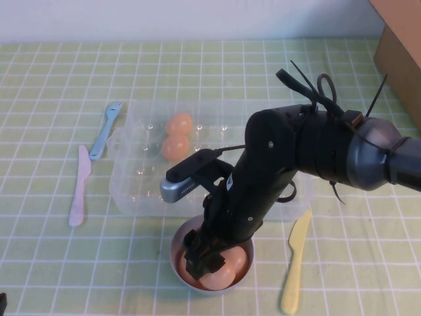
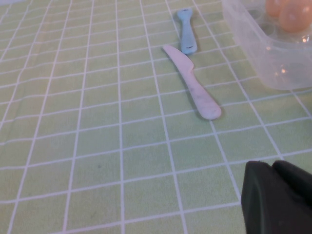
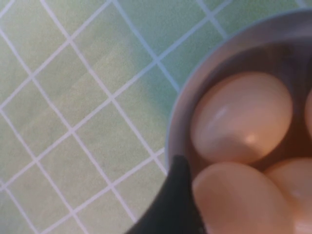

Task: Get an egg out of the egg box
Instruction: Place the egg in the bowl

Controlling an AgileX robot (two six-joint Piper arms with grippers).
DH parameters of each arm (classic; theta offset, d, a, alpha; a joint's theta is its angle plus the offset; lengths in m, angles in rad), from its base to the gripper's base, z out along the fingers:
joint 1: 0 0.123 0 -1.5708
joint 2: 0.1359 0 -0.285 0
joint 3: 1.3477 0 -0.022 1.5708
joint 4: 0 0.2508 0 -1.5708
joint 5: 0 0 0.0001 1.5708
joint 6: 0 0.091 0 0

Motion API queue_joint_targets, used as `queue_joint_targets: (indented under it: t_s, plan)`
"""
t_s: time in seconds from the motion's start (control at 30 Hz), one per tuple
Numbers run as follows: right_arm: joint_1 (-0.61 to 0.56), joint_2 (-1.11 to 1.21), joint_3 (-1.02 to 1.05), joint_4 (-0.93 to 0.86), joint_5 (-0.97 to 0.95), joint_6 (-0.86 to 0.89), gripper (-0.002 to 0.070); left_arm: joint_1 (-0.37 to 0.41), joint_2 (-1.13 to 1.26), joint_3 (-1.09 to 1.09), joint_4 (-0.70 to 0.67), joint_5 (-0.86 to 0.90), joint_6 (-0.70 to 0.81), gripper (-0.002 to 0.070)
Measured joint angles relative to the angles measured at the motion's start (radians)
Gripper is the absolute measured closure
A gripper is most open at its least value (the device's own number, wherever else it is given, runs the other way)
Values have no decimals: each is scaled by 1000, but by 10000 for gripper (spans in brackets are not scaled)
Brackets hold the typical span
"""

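High view, right arm: the black right gripper (image 1: 209,258) is dipped into the small round grey bowl (image 1: 179,238) at the 6 o'clock edge of the table, right down among the eggs in there.
High view, egg: a smooth peach-tan egg (image 1: 217,276) sits in the bowl right under the fingers, looks like it's touching them.
High view, box: the big clear plastic egg box (image 1: 135,178) sits mid-table, just past the bowl toward 12 o'clock, with two more eggs in its cups.
High view, cutlery: pale pink plastic knife (image 1: 79,186) and light blue plastic fork (image 1: 105,130) at 9 o'clock of the box, yellow plastic knife (image 1: 294,262) at 3 o'clock of the bowl.
Left wrist view: the left gripper (image 2: 278,197) is only a dark corner above the green checked tablecloth (image 2: 97,146); honestly can't tell how its claw stands.
Right wrist view: one dark finger (image 3: 173,200) presses against an egg inside the bowl rim. The other finger is hidden, so I can't tell whether it's gripping.
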Motion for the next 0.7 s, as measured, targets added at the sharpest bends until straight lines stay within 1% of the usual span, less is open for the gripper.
queue_joint_targets:
  t_s: [0.13,0.33,0.4,0.5,0.57,0.67,0.7]
  plan:
    - [0,-2,0,0,-2,9,92,0,0,0,0,0,0,678]
    - [0,-75,0,-15,2,12,86,0,0,0,0,0,0,678]
    - [0,-109,0,-18,12,14,101,0,0,0,0,0,0,678]
    - [0,-157,0,-20,40,29,157,0,0,0,0,0,0,678]
    - [0,-184,0,-27,64,55,228,0,0,0,0,0,0,678]
    - [0,-225,14,-49,87,92,366,0,0,0,0,0,0,678]
    - [0,-244,29,-56,89,99,422,0,0,0,0,0,0,678]
